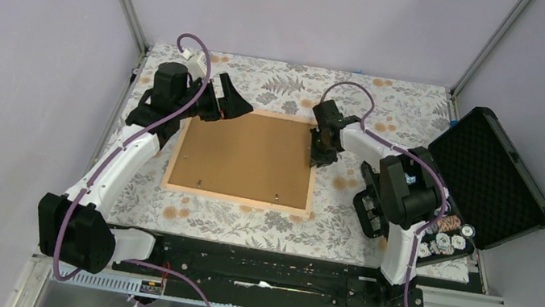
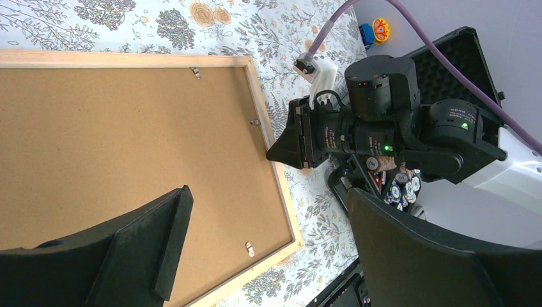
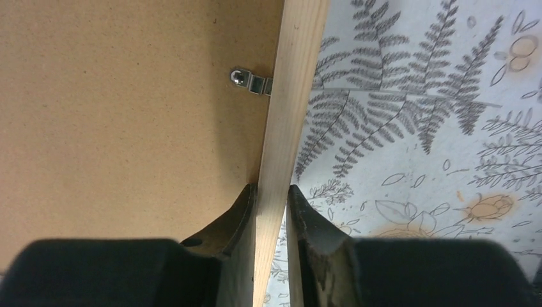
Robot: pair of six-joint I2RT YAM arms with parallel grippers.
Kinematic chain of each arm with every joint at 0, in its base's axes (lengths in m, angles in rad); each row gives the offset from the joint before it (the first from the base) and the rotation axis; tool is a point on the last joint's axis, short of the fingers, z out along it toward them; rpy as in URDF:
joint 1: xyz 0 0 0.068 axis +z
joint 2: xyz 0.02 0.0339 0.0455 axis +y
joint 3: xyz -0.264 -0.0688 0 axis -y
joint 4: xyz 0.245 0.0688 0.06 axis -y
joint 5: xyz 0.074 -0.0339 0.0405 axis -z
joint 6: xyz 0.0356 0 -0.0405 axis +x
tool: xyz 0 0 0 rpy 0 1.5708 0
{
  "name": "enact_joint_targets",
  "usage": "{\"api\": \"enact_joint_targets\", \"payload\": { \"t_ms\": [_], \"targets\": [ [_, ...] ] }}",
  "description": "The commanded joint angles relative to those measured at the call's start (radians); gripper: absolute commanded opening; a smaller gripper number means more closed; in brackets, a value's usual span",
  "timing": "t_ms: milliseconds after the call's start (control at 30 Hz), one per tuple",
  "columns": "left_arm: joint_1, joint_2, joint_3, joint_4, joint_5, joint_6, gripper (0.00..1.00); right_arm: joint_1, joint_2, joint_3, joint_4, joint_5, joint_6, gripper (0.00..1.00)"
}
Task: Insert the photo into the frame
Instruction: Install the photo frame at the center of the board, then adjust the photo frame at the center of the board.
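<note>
The light wood frame (image 1: 237, 196) lies face down on the floral cloth. The photo's plain brown board back (image 1: 245, 153) fills it, and its picture side is hidden. My right gripper (image 1: 324, 155) stands at the frame's right rail. In the right wrist view it (image 3: 271, 198) is shut on that rail (image 3: 295, 96), one finger on the board side and one on the cloth side. A small metal clip (image 3: 250, 81) sits on the board by the rail. My left gripper (image 1: 232, 103) hovers open and empty over the frame's far left corner. In the left wrist view its fingers (image 2: 147, 249) spread wide above the board (image 2: 128, 128).
An open black foam-lined case (image 1: 494, 178) stands at the right table edge, with poker chips (image 1: 448, 237) in its near half. Metal cage posts rise at the back corners. Small clips (image 2: 249, 248) dot the board's edges.
</note>
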Motion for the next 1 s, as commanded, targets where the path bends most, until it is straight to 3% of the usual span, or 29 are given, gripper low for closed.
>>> {"api": "enact_joint_targets", "payload": {
  "t_ms": [0, 167, 300, 433, 533, 600, 667, 967],
  "targets": [
    [-0.003, -0.012, 0.019, 0.024, -0.002, 0.007, 0.99, 0.003, 0.049, 0.08, 0.0, 0.151, -0.095, 0.15],
    [-0.004, -0.012, 0.019, 0.024, -0.002, 0.007, 0.99, -0.035, 0.13, 0.22, 0.038, 0.187, -0.262, 0.03],
    [-0.008, -0.014, 0.017, 0.024, -0.019, 0.015, 0.99, -0.096, 0.184, 0.309, 0.122, 0.023, -0.364, 0.05],
    [-0.016, -0.016, 0.017, 0.024, -0.026, 0.018, 0.99, -0.112, 0.273, 0.511, 0.029, 0.093, -0.337, 0.22],
    [-0.021, -0.01, 0.015, 0.018, -0.053, 0.027, 0.99, -0.114, 0.264, 0.6, -0.087, 0.162, -0.223, 0.56],
    [-0.022, -0.011, 0.02, 0.012, -0.048, 0.029, 0.99, -0.113, 0.201, 0.537, -0.102, 0.179, -0.144, 0.73],
    [-0.025, -0.012, 0.018, 0.014, -0.048, 0.029, 0.99, -0.112, 0.118, 0.431, -0.101, 0.131, -0.073, 0.8],
    [-0.026, 0.026, 0.023, 0.016, 0.002, 0.009, 0.99, -0.103, -0.255, -0.188, 0.15, -0.144, 0.393, 0.85]
  ]
}}
